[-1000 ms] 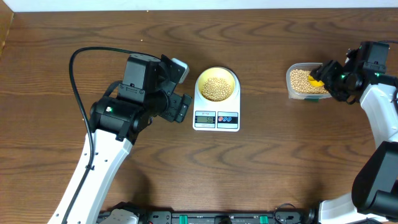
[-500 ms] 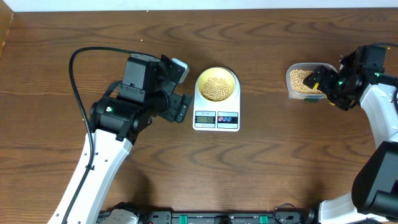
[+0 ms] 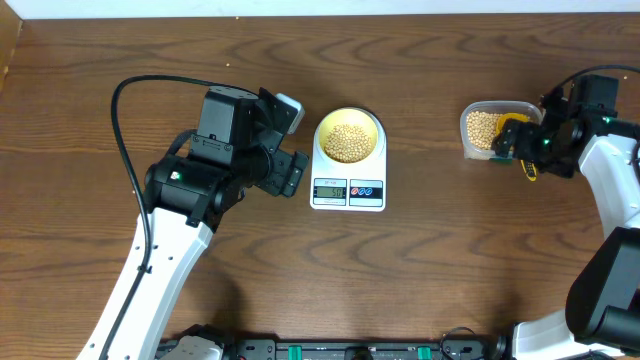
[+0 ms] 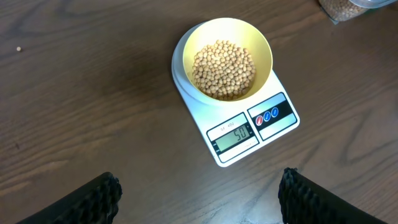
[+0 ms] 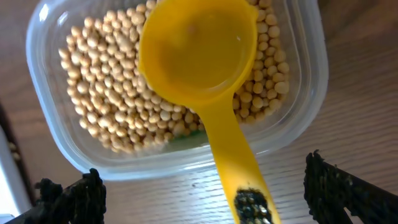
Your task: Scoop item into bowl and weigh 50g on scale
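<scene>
The left fingers [image 4: 93,202] hang spread and empty near the scale [image 3: 348,192]. The bowl [image 4: 264,46] sits on its platform holding the beans [image 4: 224,68], and the display reads 50, so a nudge from that arm would likely upset a weight that looks right. Well to the right, the yellow scoop [image 5: 194,53] lies empty in the clear tub [image 5: 46,134], its handle passing untouched between the spread right fingers [image 5: 345,190]; a careless retreat could snag it and tip the tub across the surface [image 3: 430,260].
</scene>
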Robot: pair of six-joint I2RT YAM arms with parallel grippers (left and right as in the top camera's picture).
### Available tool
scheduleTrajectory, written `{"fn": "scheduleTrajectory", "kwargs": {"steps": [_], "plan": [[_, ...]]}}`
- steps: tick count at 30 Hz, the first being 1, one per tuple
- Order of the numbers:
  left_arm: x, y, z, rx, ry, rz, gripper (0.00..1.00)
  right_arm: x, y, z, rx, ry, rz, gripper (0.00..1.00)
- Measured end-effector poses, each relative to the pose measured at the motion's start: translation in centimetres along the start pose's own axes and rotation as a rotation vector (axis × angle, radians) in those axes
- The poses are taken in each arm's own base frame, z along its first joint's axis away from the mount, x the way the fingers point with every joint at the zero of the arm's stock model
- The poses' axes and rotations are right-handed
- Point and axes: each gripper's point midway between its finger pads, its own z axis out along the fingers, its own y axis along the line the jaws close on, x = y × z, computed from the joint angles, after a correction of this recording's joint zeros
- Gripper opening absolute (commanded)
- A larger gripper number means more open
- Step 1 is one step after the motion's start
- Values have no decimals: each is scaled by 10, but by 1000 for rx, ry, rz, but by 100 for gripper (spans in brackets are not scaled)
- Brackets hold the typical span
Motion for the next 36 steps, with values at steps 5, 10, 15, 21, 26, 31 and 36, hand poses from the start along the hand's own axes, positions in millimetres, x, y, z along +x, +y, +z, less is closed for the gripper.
{"fn": "scheduleTrajectory", "kwargs": {"steps": [5, 10, 15, 21, 26, 31, 36], "plan": [[0, 0, 0, 0, 0, 0, 83, 4, -1, -1, 4, 17, -137, 99], [0, 0, 0, 0, 0, 0, 83, 1, 1, -11, 10, -9, -259, 99], [0, 0, 0, 0, 0, 0, 83, -7, 1, -34, 44, -74, -333, 99], [0, 0, 0, 0, 0, 0, 83, -16, 6, -66, 75, -165, -404, 99], [0, 0, 0, 0, 0, 0, 83, -20, 9, -86, 91, -218, -440, 99], [0, 0, 0, 0, 0, 0, 83, -19, 9, -87, 96, -219, -452, 99], [0, 0, 0, 0, 0, 0, 83, -19, 9, -87, 97, -218, -454, 99]]}}
